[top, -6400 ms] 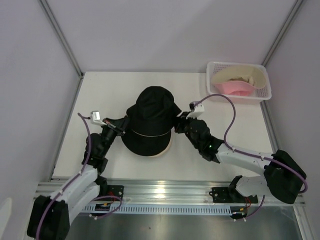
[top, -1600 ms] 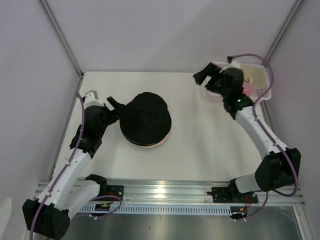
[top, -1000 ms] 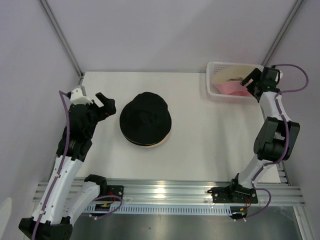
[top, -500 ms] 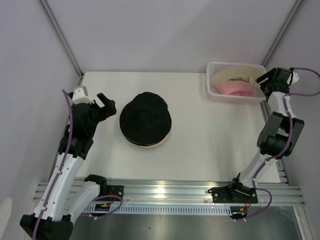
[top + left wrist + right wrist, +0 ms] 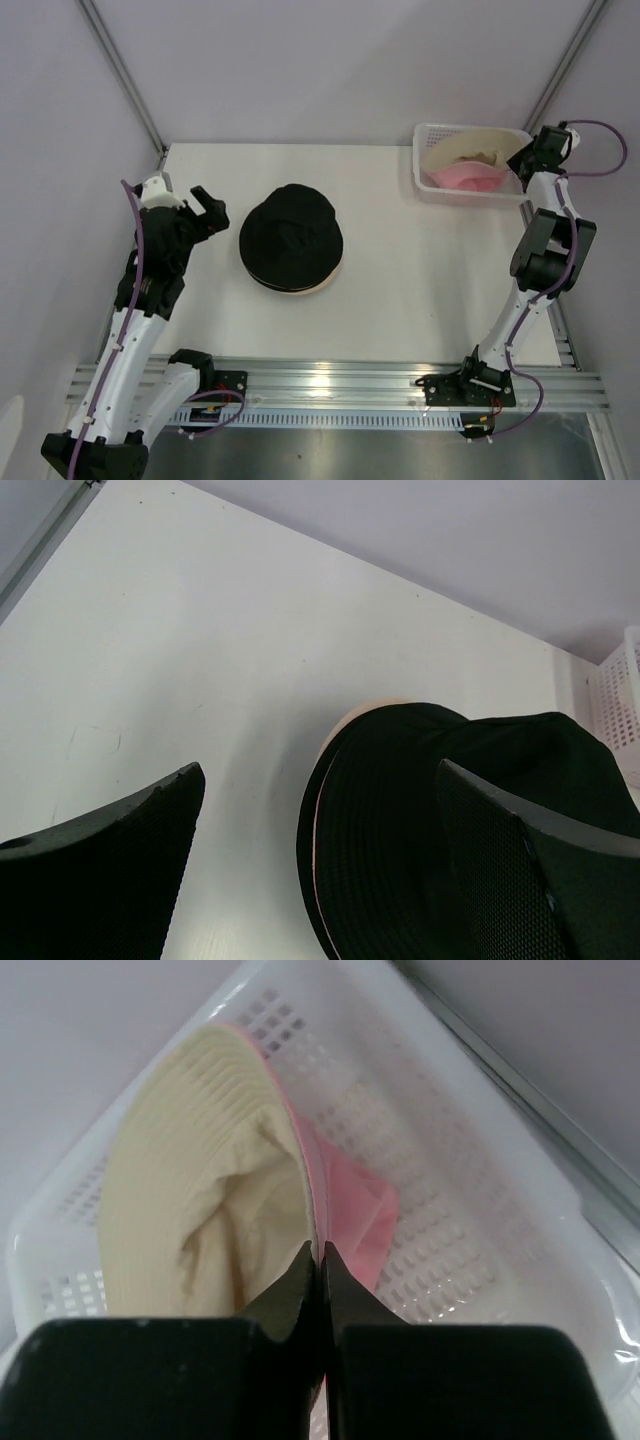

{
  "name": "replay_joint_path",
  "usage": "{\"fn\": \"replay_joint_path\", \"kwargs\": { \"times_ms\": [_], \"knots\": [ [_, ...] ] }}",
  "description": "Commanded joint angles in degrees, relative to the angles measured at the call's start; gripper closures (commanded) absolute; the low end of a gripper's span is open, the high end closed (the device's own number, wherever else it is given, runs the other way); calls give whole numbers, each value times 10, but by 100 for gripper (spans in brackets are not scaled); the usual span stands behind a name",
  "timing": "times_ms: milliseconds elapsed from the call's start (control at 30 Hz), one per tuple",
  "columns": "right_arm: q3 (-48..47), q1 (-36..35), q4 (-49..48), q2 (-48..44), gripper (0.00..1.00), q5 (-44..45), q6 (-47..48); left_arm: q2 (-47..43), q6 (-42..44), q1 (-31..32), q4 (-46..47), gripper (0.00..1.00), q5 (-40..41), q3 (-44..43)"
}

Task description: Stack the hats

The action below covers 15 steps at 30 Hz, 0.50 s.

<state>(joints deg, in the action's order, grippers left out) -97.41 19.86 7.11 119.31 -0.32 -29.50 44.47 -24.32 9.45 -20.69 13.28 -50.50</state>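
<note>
Hats sit in two places on the white table [image 5: 420,260]. From above, a black hat [image 5: 290,240] lies crown-up left of centre. A white lattice basket [image 5: 432,132] stands at the far right corner and holds a pink bucket hat [image 5: 462,178].

The left gripper [image 5: 210,200] hovers just left of the black hat without touching it. The right gripper [image 5: 522,158] is at the right end of the basket, but the overhead view is too small to show how its fingers stand.

The left wrist camera shows its two dark fingers [image 5: 110,880] spread wide, with nothing between them. The black hat fills the lower right of that view. It rests on a tan hat [image 5: 372,708], of which only a thin rim shows.

The right wrist camera looks down into the basket. The pink bucket hat lies on its side, with the cream, row-stitched inside of its brim [image 5: 200,1200] facing the lens. The right fingers [image 5: 285,1300] are pressed together. Their tips meet at the hat's pink edge, with the brim caught between them.
</note>
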Motion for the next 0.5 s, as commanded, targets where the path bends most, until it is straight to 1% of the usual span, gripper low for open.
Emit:
{"fn": "replay_joint_path", "kwargs": {
  "times_ms": [0,33,67,100,133,167,200,267,300,367,400,433,467],
  "knots": [
    [-39,-53,-34,-58,100,-7,113,5,17,-7,10,1,-30,-31],
    [-45,-67,-34,-83,100,-6,140,11,17,-7,4,1,-48,-47],
    [-50,-82,-33,-95,100,-2,199,16,19,-7,0,1,-59,-55],
    [-66,-114,-28,-107,100,2,230,25,24,-7,-3,0,-69,-58],
    [-75,-132,-22,-131,100,33,259,31,25,-7,-9,1,-76,-78],
    [-86,-149,-17,-142,100,38,307,36,26,-7,-28,0,-83,-86],
    [-115,-165,8,-151,100,39,331,40,27,-7,-35,1,-84,-98],
    [-140,-215,35,-178,100,24,369,40,26,-7,-53,1,-85,-109],
    [-152,-249,53,-188,100,23,412,32,25,-7,-57,1,-90,-112],
    [-147,-286,69,-221,100,16,464,19,26,-7,-58,1,-105,-107],
    [-146,-306,75,-231,100,20,513,12,28,-7,-59,1,-108,-104],
    [-140,-346,77,-239,100,41,534,-2,28,-7,-59,1,-109,-103],
    [-140,-366,83,-252,100,51,551,-10,30,-7,-62,1,-109,-101]
  ]
}}
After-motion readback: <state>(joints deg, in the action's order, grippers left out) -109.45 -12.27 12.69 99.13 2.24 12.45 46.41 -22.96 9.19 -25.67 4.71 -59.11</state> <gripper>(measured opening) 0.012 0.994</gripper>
